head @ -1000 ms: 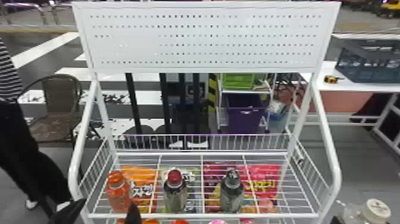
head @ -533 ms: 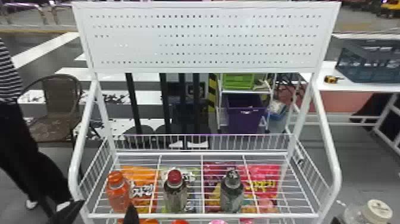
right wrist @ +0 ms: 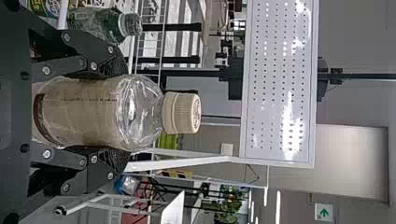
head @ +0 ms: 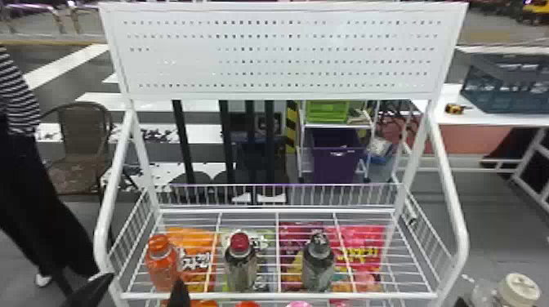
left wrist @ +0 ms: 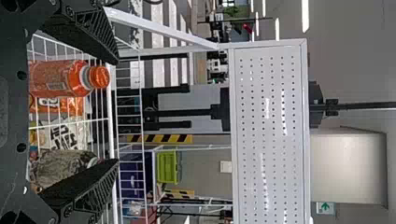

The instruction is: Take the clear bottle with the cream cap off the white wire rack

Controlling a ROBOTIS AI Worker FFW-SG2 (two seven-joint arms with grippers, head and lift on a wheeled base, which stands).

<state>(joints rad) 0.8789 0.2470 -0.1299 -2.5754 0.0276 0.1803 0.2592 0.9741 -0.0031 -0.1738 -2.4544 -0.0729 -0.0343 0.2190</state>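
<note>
Clear cream-capped bottle (right wrist: 84,112), clamped round its body in right black gripper (right wrist: 119,113), likely for upright steadiness beside white wire rack (head: 253,295); left black gripper (left wrist: 116,112) wide apart, empty.

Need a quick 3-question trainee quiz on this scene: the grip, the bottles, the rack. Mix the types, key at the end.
1. Multiple choice: which jaws hold the bottle with the cream cap?
A) left jaws
B) right jaws
C) neither pair

2. True or false: the left jaws are closed on the orange bottle.

3. Fill in the blank: in the row of three on the upper shelf, the middle bottle has a ___ cap.

Key: 1. B; 2. false; 3. red
</note>
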